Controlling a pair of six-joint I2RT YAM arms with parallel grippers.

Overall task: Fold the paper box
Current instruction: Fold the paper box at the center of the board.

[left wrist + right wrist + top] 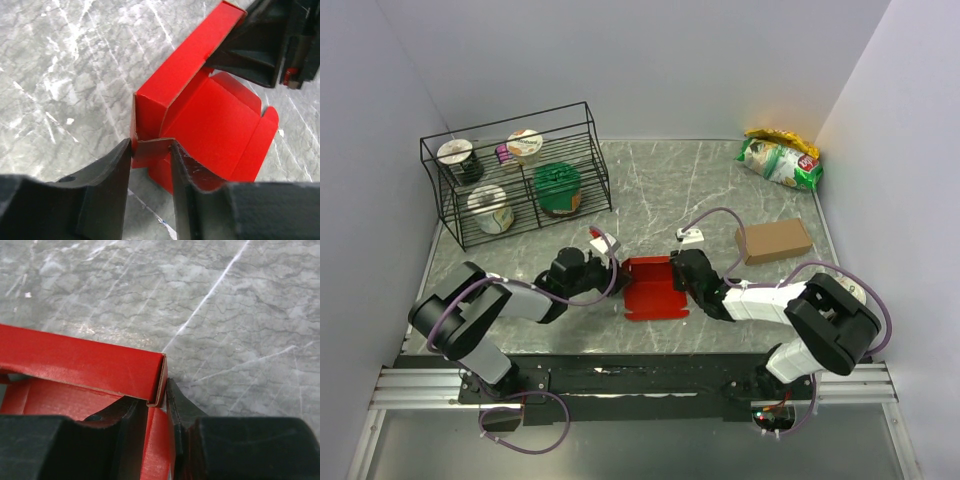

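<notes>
Top external view: the half-formed paper box (653, 290) sits on the table (720, 190) at mid-frame, with its raised wall running left to right between the two arms. The left gripper (150, 147) is opening around a corner flap at the wall's left end. The right gripper (155, 400) is part open around the card at the right end. Both arms look equally near, so the next fold likely turns along that shared line.

Grey marble-pattern tabletop (700, 180) — plain pale walls (670, 60) on 3 sides, even soft light, faint lilac tint.
</notes>
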